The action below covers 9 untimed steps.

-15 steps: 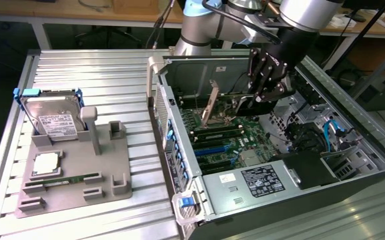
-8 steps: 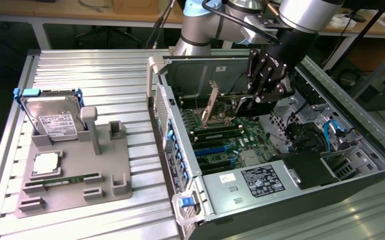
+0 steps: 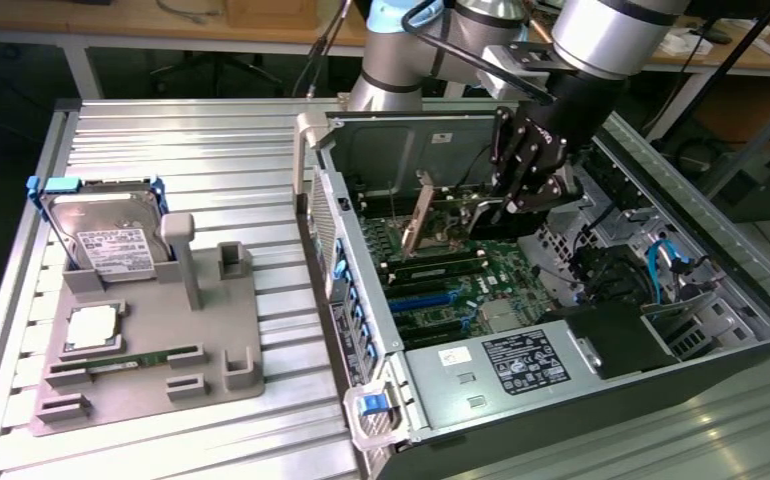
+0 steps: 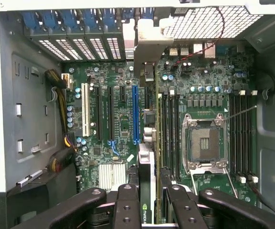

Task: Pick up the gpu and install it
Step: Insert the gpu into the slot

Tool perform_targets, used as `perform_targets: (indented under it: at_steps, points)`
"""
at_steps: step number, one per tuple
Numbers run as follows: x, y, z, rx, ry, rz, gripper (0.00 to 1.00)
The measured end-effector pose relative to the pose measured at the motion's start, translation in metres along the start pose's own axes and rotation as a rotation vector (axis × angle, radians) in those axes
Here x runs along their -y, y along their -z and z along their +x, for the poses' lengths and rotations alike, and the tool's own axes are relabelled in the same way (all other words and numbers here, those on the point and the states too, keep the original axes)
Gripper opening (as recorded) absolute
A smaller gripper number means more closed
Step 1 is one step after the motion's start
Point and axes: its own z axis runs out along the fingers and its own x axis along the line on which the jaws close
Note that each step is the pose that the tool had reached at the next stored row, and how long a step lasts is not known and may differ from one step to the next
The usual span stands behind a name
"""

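The hand grips the gpu by its top edge, card standing on edge over the motherboard, long axis along the blue slot.

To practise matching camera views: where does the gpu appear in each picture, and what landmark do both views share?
Exterior view: the gpu stands on edge inside the open computer case, between the gripper's fingers.
Wrist view: gpu seen edge-on, between the gripper's fingers.
Shared landmark: the motherboard.
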Motion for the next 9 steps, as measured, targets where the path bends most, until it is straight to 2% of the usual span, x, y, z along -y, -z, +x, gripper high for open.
perform_targets:
  at_steps: [5, 9]
  points:
    - [0.0006, -0.0091, 0.0, -0.0001, 0.002, 0.0, 0.27]
    - [0.0007, -0.0114, 0.0, -0.0002, 0.002, 0.0, 0.27]
